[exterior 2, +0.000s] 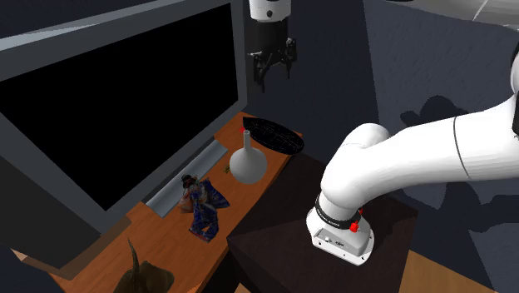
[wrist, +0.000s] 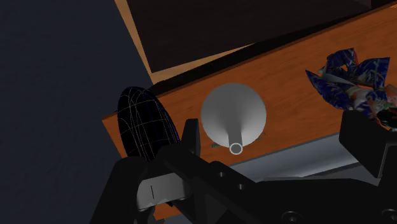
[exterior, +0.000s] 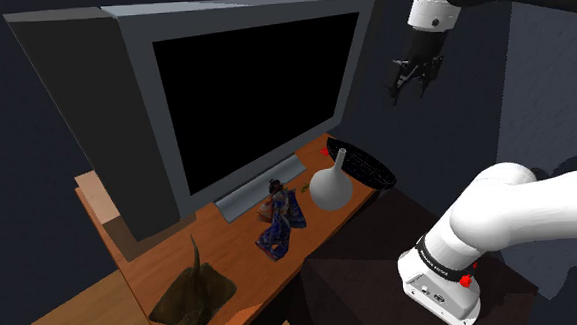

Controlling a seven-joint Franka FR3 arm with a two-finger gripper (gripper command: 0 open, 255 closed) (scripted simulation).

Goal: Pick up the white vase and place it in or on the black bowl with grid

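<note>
Vase (exterior: 332, 188): is standing upright on tabletop (exterior: 240, 251), just beside bowl (exterior: 365, 167), not yet lifted.
Gripper (exterior: 410, 89): is hovering open and empty, well above vase.
Progress: nothing is looking done; grasping, lifting and placing are all waiting.

On the bench (exterior: 232, 244) the television (exterior: 243, 88) stands at the far side. Before it, from the shoulder view's left to right, lie a ray figure (exterior: 192, 296), a doll (exterior: 279, 222), the vase (exterior: 332, 188), then the bowl (exterior: 367, 166) just beside the vase.
</note>
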